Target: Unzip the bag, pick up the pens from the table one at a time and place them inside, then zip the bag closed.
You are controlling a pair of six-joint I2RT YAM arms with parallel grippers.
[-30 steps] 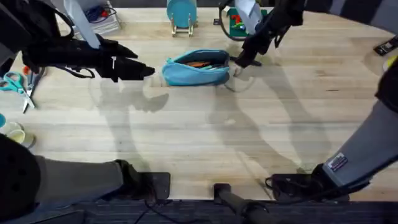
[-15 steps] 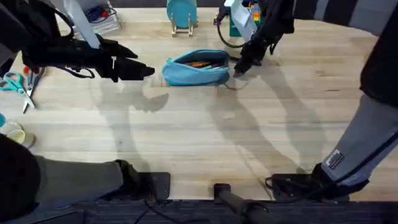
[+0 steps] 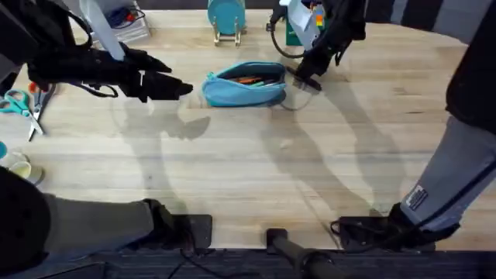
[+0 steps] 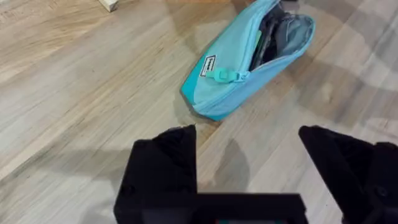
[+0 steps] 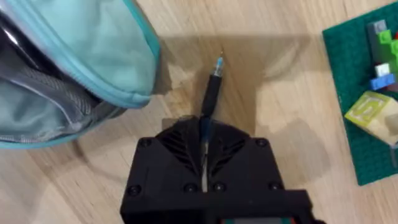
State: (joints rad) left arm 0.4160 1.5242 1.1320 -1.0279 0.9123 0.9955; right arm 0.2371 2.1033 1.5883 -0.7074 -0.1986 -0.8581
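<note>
Since the earlier frames, the right gripper (image 3: 304, 80) has come down to just above the table (image 3: 256, 170) beside the bag's (image 3: 244, 84) right end, and a dark pen (image 5: 210, 99) is clamped between its closed fingers, tip pointing away. The bag is seen unzipped on the far middle of the table, its opening gaping, with its zipper pull (image 4: 225, 75) at the left end. The left gripper (image 3: 180, 88) is held just left of the bag, fingers (image 4: 166, 163) spread wide with nothing between them.
</note>
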